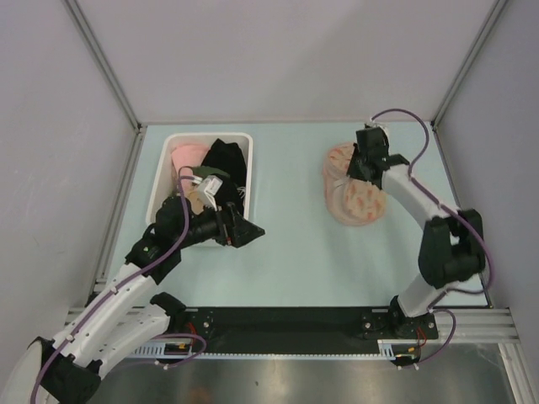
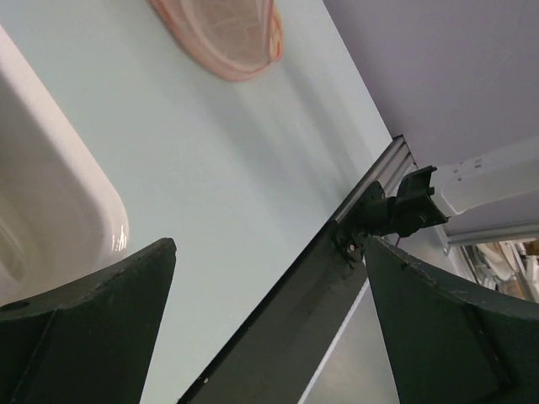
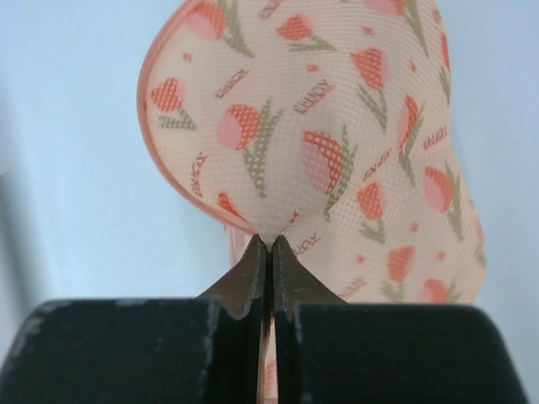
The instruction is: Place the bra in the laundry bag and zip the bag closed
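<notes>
The laundry bag (image 1: pixel 355 194) is held up over the table at the right, a beige-pink pouch with orange-red tulip print. My right gripper (image 1: pixel 367 162) is at its far end, shut and pinching a fold of its mesh fabric (image 3: pixel 337 126); the jaws (image 3: pixel 270 241) meet on the cloth. My left gripper (image 1: pixel 253 230) is open and empty, just off the near right corner of the white bin (image 1: pixel 157 187). In the left wrist view it (image 2: pixel 269 244) points across the table at the bag (image 2: pixel 227 38). Black fabric (image 1: pixel 224 158) lies in the bin; I cannot tell whether it is the bra.
The bin also holds a pink garment (image 1: pixel 187 156) and a white-and-tan item (image 1: pixel 204 187). Its rounded corner (image 2: pixel 59 185) is close to my left fingers. A black rail (image 1: pixel 286 320) runs along the table's near edge. Walls close in the sides and back.
</notes>
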Controlling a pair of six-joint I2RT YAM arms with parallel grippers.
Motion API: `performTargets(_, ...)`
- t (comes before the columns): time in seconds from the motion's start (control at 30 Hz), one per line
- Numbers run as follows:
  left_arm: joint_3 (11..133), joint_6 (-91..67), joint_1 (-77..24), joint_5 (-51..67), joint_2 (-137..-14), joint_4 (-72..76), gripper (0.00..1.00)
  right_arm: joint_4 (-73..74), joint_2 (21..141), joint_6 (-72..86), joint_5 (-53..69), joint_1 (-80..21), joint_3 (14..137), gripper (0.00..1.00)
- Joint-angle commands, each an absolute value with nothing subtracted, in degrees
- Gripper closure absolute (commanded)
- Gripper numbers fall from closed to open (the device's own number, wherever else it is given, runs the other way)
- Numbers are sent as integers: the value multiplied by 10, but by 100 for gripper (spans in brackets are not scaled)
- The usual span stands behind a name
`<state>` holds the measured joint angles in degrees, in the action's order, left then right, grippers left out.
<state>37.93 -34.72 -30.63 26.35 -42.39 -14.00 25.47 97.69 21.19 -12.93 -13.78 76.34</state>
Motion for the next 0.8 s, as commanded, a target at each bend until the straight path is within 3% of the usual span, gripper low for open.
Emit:
performTargets(0.0,376,-389,-311,301,-455,-76,2,149,858,410,63,-164,613,100)
performTargets(0.07,367,-406,-314,308,-471,-37,3,77,820,444,145,-163,550,100)
performTargets(0.23,397,-405,-373,268,-582,-10,8,79,736,434,184,-113,478,100)
performTargets(0.43,491,-413,-449,213,-757,26,18,201,632,316,117,79,405,98)
performTargets(0.5,531,-411,-476,202,-827,39,19,235,636,272,48,145,411,83)
performTargets(0.53,543,-411,-481,195,-843,40,19,263,642,265,19,157,425,53)
performTargets(0.57,554,-411,-485,193,-857,43,19,270,644,255,18,162,435,37)
performTargets(0.63,584,-407,-489,189,-896,44,19,281,640,255,41,155,452,21)
performTargets(0.7,605,-396,-490,183,-929,44,19,295,623,281,37,126,459,20)
performTargets(0.77,618,-374,-494,168,-954,43,19,328,579,301,-62,43,468,5)
